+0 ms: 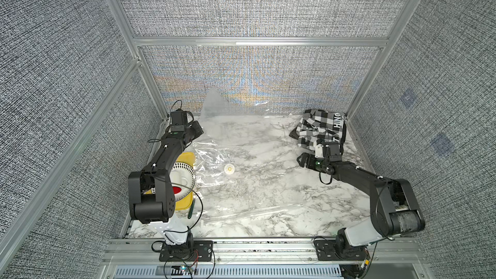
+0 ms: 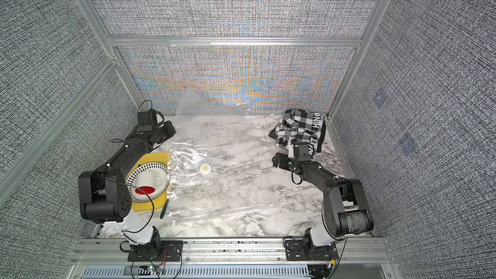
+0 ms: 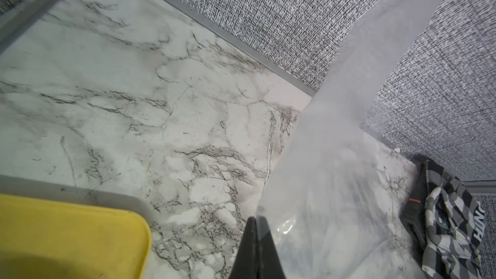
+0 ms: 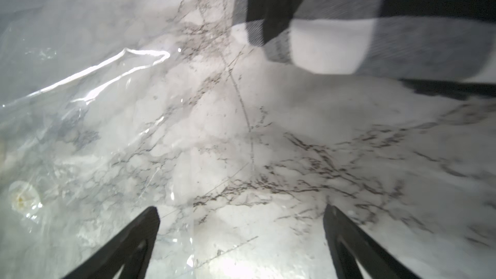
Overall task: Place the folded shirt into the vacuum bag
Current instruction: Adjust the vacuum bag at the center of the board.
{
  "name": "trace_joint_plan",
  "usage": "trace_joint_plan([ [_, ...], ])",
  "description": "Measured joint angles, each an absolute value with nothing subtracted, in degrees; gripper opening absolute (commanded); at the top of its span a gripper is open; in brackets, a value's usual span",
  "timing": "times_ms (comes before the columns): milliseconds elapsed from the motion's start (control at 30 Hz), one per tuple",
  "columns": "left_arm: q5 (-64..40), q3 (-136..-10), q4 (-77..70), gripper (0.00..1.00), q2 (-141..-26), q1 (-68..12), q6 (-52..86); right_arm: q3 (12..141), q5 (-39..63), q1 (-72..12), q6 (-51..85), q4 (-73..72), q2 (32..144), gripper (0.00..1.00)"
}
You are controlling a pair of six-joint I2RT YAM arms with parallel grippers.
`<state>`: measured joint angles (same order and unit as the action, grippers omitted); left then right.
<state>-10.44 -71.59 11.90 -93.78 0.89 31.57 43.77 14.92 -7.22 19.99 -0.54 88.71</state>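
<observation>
The vacuum bag (image 1: 209, 154) (image 2: 185, 157) lies spread clear and crinkly over the marble table, its round white valve (image 1: 229, 169) (image 2: 205, 169) facing up. One back part of it rises against the rear wall. My left gripper (image 1: 199, 128) (image 2: 171, 128) (image 3: 255, 222) is shut on the bag's film (image 3: 335, 157) at the back left. The shirt (image 1: 319, 127) (image 2: 300, 130) (image 3: 451, 224) (image 4: 322, 22), black-and-white checked, lies rumpled in the back right corner. My right gripper (image 1: 302, 159) (image 2: 276, 161) (image 4: 241, 209) hovers open just in front of the shirt, with nothing between its fingers.
A yellow tray (image 1: 189, 157) (image 2: 158, 157) (image 3: 67, 237) at the left holds a patterned plate (image 2: 161, 173) with a white cup (image 2: 150, 181), partly under my left arm. A green pen (image 1: 191, 212) (image 2: 164, 212) lies beside it. Fabric walls enclose three sides of the table.
</observation>
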Motion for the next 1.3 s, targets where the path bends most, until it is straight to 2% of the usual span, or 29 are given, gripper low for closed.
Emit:
trace_joint_plan([
  [267, -9.0, -65.9, 8.8, 0.0, -87.5, 3.4, 33.1, 43.6, 22.5, -11.9, 18.3, -0.4, 92.4, 0.78],
  [400, -8.9, -63.4, 7.8, 0.0, -85.4, 4.1, 33.3, 42.7, 26.0, -15.3, 17.2, -1.2, 94.1, 0.65],
  [433, -9.0, -62.9, 7.5, 0.0, -85.2, 4.3, 33.3, 42.7, 26.7, -16.1, 17.1, -1.7, 94.5, 0.6],
  [533, -9.0, -61.7, 7.3, 0.0, -84.2, 4.5, 33.4, 43.5, 27.9, -18.1, 16.4, -2.3, 96.4, 0.29],
  [600, -8.8, -60.7, 6.9, 0.0, -83.0, 4.7, 33.4, 44.5, 27.2, -18.8, 16.6, -1.0, 97.6, 0.16],
  [700, -8.4, -58.9, 6.1, 0.0, -80.1, 5.0, 33.4, 47.8, 23.4, -18.8, 16.6, 2.4, 98.3, 0.05],
  [800, -6.9, -56.5, 5.7, 0.0, -76.1, 5.0, 33.4, 52.5, 20.3, -18.7, 16.5, 4.4, 98.5, 0.0],
  [1000, -0.5, -49.4, 3.0, 0.0, -65.7, 5.0, 33.0, 65.1, 17.8, -18.8, 16.1, 9.0, 101.9, 0.0],
  [1300, 9.1, -36.0, -8.9, 0.0, -52.7, 5.0, 32.2, 96.3, 15.3, -18.5, 13.5, 19.6, 117.8, 0.0],
])
